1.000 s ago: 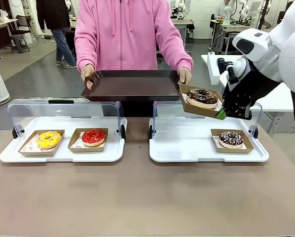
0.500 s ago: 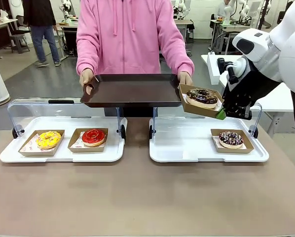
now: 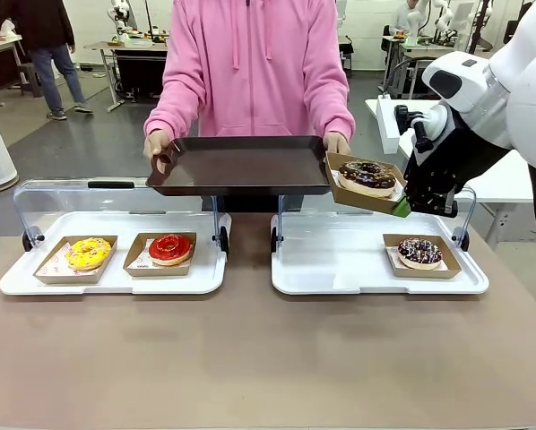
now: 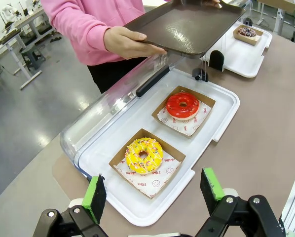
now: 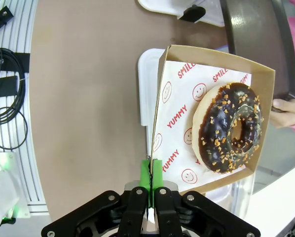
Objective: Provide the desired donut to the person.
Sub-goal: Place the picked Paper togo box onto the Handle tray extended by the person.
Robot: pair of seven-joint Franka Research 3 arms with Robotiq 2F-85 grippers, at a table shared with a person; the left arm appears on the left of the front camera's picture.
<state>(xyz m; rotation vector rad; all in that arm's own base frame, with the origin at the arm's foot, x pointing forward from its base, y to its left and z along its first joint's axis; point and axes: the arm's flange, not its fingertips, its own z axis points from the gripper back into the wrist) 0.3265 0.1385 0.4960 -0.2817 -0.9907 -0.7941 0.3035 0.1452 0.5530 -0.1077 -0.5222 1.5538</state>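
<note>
My right gripper (image 3: 402,207) (image 5: 151,174) is shut on the rim of a brown cardboard box (image 3: 341,190) (image 5: 173,123) that holds a chocolate donut with orange crumbs (image 3: 367,176) (image 5: 230,127). The box hangs tilted above the right white tray (image 3: 340,269), just right of the dark serving tray (image 3: 241,164) (image 4: 187,27) that the person (image 3: 255,67) in a pink hoodie holds out with both hands. In the left wrist view my left gripper (image 4: 155,190) stands open above the table's near side, with nothing between its fingers.
The left white tray (image 3: 116,278) (image 4: 206,128) carries a yellow donut (image 3: 88,253) (image 4: 143,155) and a red donut (image 3: 169,247) (image 4: 182,105) in boxes. A sprinkled chocolate donut (image 3: 419,252) sits on the right tray. Clear lids (image 3: 116,202) stand raised behind both trays.
The person has shifted slightly right and lowered the dark tray a little nearer the held box. My right gripper and its box have stayed put.
</note>
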